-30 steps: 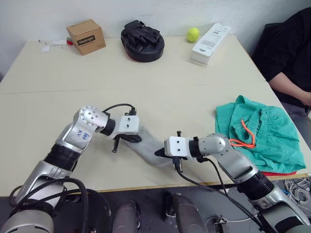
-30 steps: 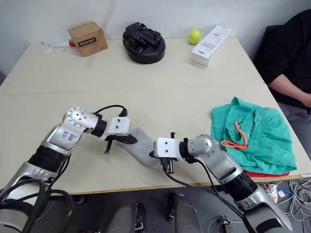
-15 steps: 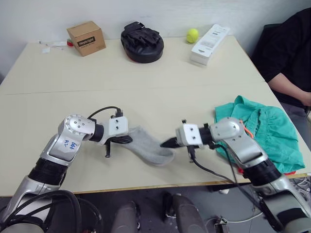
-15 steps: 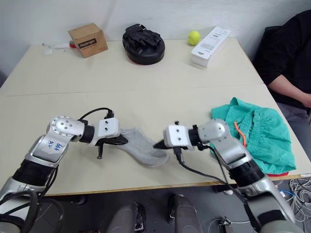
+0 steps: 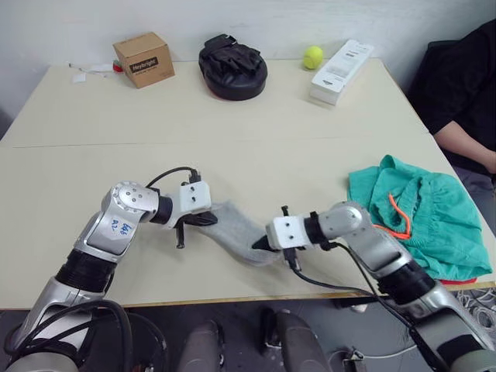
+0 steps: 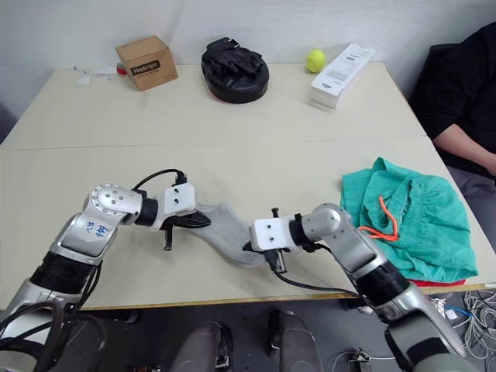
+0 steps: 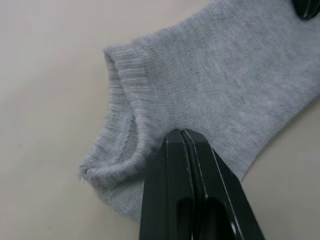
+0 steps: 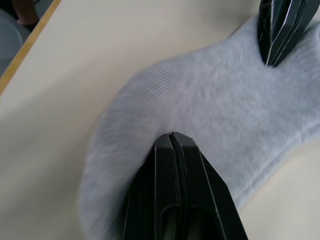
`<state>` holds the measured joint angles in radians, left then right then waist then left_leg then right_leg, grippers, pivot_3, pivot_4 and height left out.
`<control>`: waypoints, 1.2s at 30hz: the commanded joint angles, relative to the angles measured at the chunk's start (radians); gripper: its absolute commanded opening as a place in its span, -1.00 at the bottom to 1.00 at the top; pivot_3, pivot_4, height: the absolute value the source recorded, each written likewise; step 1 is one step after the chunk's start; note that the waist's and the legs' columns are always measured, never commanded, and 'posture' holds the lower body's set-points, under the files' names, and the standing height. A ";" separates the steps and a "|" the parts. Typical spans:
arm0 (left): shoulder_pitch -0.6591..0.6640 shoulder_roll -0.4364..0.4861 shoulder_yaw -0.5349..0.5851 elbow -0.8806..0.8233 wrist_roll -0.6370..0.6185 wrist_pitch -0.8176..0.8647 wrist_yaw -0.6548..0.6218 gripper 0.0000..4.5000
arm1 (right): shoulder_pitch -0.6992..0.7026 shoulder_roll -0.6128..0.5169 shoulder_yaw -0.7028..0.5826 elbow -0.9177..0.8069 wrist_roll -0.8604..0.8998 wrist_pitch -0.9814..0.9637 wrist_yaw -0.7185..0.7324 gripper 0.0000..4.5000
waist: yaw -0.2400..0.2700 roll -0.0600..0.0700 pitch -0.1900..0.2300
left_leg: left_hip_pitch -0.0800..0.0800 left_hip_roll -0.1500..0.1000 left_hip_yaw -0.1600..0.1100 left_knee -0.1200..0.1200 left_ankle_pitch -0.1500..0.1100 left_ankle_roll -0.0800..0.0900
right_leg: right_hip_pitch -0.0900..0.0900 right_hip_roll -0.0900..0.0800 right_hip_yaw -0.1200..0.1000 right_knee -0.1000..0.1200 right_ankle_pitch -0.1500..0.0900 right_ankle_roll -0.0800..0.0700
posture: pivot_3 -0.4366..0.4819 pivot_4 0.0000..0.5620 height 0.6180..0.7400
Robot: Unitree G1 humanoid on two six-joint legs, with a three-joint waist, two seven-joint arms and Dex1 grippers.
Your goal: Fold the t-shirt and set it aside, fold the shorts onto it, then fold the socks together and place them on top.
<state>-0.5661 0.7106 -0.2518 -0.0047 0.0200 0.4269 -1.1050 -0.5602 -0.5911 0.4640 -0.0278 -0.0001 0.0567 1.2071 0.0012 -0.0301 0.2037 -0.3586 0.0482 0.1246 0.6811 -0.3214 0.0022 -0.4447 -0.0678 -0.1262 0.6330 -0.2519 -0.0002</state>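
L gripper (image 5: pixel 211 220) is pinched tight on the cuff end of the socks (image 5: pixel 236 232), fingers together w/ knit between them. R gripper (image 5: pixel 260 244) is clamped on the toe end, tips likewise closed on fabric. Socks lie flat on the table (image 5: pixel 256 167), stretched between the two grippers, well apart from the shorts (image 5: pixel 418 213) to their right.

Handling, as a guess: socks v. light, limp, stretchy; won't hold shape, will sag or spring back if released early. Ribbed cuff is the firmest bit, so best grip is there and at the toe, as now. Little slip risk on matte knit, nothing fragile.

Textures: socks are light grey fine knit, ribbed band at the opening, rounded toe. Shorts are soft teal-green, crumpled, gathered waistband, bright orange drawstring (image 5: pixel 395 217) looping across. A sliver of the red t-shirt (image 5: pixel 457 277) peeks from under the shorts' near edge, so shorts sit on it. Table is smooth, pale, hard.
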 commanded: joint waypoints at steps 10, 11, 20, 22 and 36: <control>0.142 0.071 -0.001 -0.177 -0.026 0.112 -0.006 -0.99 | -0.161 0.105 0.032 0.397 -0.245 -0.391 -0.254 -1.00 | -0.008 -0.002 -0.002 | 0.003 0.001 0.003 -0.002 0.003 -0.006 | 0.000 0.001 0.003 0.001 0.000 0.000 | -0.05 -0.47 1.00; 0.157 0.076 0.004 -0.197 -0.030 0.127 -0.002 -0.99 | -0.184 0.114 0.029 0.433 -0.252 -0.418 -0.272 -1.00 | -0.008 -0.002 -0.002 | 0.004 0.001 0.003 -0.002 0.003 -0.007 | 0.000 0.001 0.003 0.001 -0.001 0.000 | -0.05 -0.47 1.00; 0.201 0.072 0.096 -0.311 -0.105 0.260 0.065 -0.99 | -0.208 0.144 -0.063 0.394 -0.038 -0.398 -0.176 -1.00 | -0.010 -0.001 -0.002 | 0.004 0.001 0.004 -0.005 0.003 -0.007 | 0.000 0.001 0.006 0.001 -0.001 -0.001 | -0.05 -0.47 1.00; 0.186 0.062 0.129 -0.331 -0.152 0.301 0.071 -0.99 | -0.158 0.121 -0.107 0.253 0.049 -0.274 -0.141 -1.00 | -0.009 -0.001 -0.002 | 0.004 0.001 0.004 -0.005 0.003 -0.007 | -0.001 0.001 0.006 0.001 -0.001 -0.001 | -0.05 -0.47 1.00; 0.025 0.011 -0.016 -0.173 -0.187 0.221 0.067 -1.00 | 0.432 -0.145 -0.498 -0.621 0.488 0.728 -0.350 -0.57 | 0.018 -0.001 -0.002 | 0.001 0.000 0.001 -0.008 -0.002 0.000 | -0.001 0.001 0.004 -0.005 -0.001 0.001 | -0.05 -0.47 1.00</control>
<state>-0.5393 0.7265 -0.2238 -0.2148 -0.2087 0.7109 -1.0390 -0.1390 -0.7359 0.0287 -0.5615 0.4181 0.6932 0.9044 0.0197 -0.0306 0.2019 -0.3570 0.0482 0.1260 0.6718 -0.3232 0.0018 -0.4456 -0.0670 -0.1217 0.6274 -0.2532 0.0005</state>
